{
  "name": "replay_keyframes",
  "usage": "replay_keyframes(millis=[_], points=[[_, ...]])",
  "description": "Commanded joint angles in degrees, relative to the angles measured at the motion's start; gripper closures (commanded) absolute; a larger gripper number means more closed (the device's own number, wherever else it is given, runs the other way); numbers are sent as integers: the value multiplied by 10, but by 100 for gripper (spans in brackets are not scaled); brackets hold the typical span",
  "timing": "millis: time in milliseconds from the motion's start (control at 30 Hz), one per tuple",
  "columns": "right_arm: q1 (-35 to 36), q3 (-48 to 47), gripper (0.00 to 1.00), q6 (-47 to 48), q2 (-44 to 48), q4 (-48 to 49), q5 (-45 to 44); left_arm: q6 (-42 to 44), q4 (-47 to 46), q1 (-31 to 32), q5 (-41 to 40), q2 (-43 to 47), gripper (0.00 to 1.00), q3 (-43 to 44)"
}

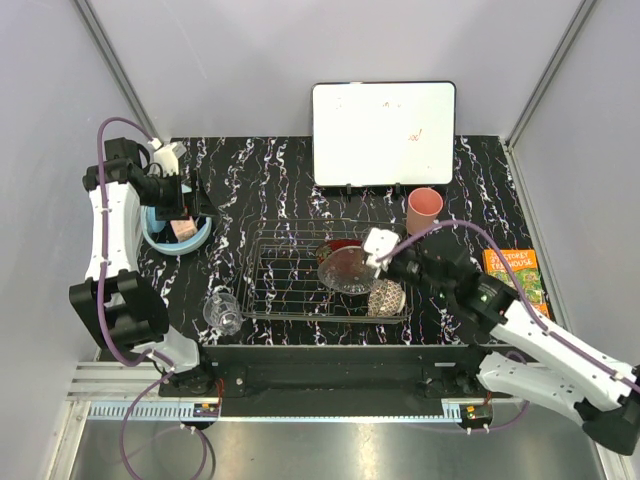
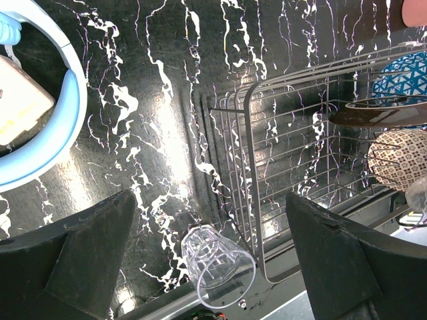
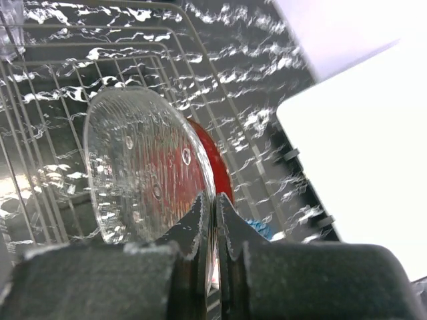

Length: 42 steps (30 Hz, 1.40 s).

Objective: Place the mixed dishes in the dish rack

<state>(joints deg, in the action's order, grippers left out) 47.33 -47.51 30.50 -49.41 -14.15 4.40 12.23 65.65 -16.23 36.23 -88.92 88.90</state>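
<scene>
The chrome wire dish rack (image 1: pixel 290 280) stands mid-table. My right gripper (image 3: pixel 215 212) is shut on the rim of the clear glass bowl (image 3: pixel 143 173), holding it tilted above the rack (image 3: pixel 47 80), right in front of the red bowl (image 3: pixel 215 160). In the top view that gripper (image 1: pixel 378 256) sits at the bowl's right edge (image 1: pixel 346 270). The beige lattice bowl (image 1: pixel 386 297) stands in the rack's near right corner, and a blue patterned bowl (image 2: pixel 403 70) shows behind it. My left gripper (image 2: pixel 213 260) is open, high up behind the small clear glass (image 2: pixel 217 263), which stands left of the rack. The pink cup (image 1: pixel 424 210) stands beyond the rack.
A light blue dish (image 1: pixel 170 235) holding a beige block sits at the left under my left wrist. A white board (image 1: pixel 383 133) leans at the back. An orange and green book (image 1: pixel 515 275) lies at the right edge. Grey walls close in both sides.
</scene>
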Motion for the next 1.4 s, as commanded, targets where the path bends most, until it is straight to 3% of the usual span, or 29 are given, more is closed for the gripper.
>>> replay_keyframes(millis=[0, 267, 367, 967, 1367], points=[[75, 13, 100, 130, 30, 60, -141, 3, -12, -3, 9, 23, 1, 14], [209, 17, 100, 264, -23, 58, -308, -2, -11, -3, 9, 22, 1, 12], [227, 21, 100, 286, -53, 54, -325, -1, -10, -3, 8, 24, 1, 11], [242, 50, 100, 323, -76, 48, -334, 13, -9, -3, 14, 35, 1, 6], [254, 70, 100, 236, -120, 40, -308, 32, -1, -4, 15, 42, 1, 3]])
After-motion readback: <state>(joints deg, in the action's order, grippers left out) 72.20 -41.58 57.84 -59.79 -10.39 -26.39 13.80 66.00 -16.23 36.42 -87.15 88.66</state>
